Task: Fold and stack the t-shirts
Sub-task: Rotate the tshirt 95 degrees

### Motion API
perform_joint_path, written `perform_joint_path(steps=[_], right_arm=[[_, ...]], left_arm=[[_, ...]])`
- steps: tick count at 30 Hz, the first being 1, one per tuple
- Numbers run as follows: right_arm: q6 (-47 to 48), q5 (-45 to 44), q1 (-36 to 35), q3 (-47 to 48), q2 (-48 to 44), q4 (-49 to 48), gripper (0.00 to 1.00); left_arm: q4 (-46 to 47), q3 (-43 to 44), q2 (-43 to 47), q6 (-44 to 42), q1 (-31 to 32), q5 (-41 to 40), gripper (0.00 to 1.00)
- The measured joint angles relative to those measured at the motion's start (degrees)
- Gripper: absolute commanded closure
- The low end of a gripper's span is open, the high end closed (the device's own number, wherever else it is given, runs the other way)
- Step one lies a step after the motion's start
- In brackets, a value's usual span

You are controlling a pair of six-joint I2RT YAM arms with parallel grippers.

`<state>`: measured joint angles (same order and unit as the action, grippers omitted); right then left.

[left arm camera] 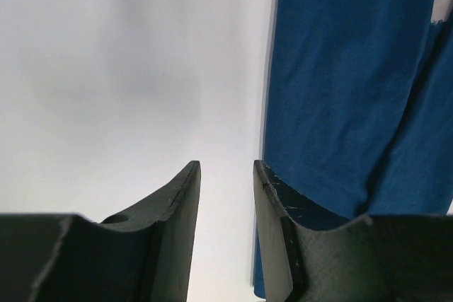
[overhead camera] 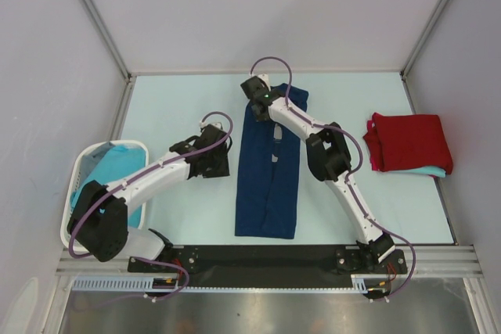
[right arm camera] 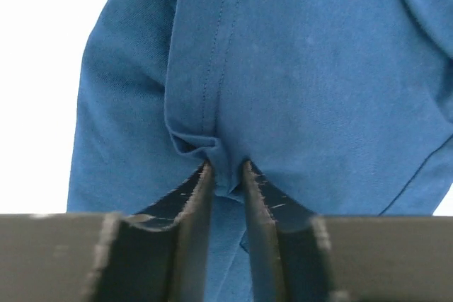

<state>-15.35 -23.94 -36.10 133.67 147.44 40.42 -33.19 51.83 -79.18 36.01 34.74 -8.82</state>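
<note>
A navy blue t-shirt (overhead camera: 268,185) lies in the middle of the table, folded into a long narrow strip. My right gripper (overhead camera: 256,109) is at its far end, shut on a bunched fold of the navy cloth (right arm camera: 297,68); the fabric puckers between the right gripper's (right arm camera: 226,169) fingertips. My left gripper (overhead camera: 225,163) hovers just left of the strip. In its wrist view the left gripper (left arm camera: 226,167) is open with only bare table between the fingers, and the shirt's left edge (left arm camera: 340,90) runs beside the right finger. A folded red t-shirt (overhead camera: 411,141) lies at the right on a turquoise one (overhead camera: 429,171).
A white perforated basket (overhead camera: 78,170) stands at the left near edge with turquoise cloth (overhead camera: 117,163) inside, partly under the left arm. Grey walls enclose the table on three sides. A black rail holding the arm bases runs along the near edge.
</note>
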Motion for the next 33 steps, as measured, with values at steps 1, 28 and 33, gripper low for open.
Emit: perform_joint_path(steps=[1,28,33], right_arm=[[-0.02,-0.22,-0.02,0.0,0.0,0.0,0.85],[-1.07,-3.21,9.03,-9.42,-14.45,-1.77,1.0],[-1.57,-3.72,10.69,-12.13,-15.56,-1.84,1.0]], left_arm=[[0.02,0.0,0.0,0.0,0.0,0.0,0.59],[2.4,0.0,-4.35,1.55,0.15,3.04,0.61],[2.64,0.02,-5.73,1.55,0.17,3.26,0.61]])
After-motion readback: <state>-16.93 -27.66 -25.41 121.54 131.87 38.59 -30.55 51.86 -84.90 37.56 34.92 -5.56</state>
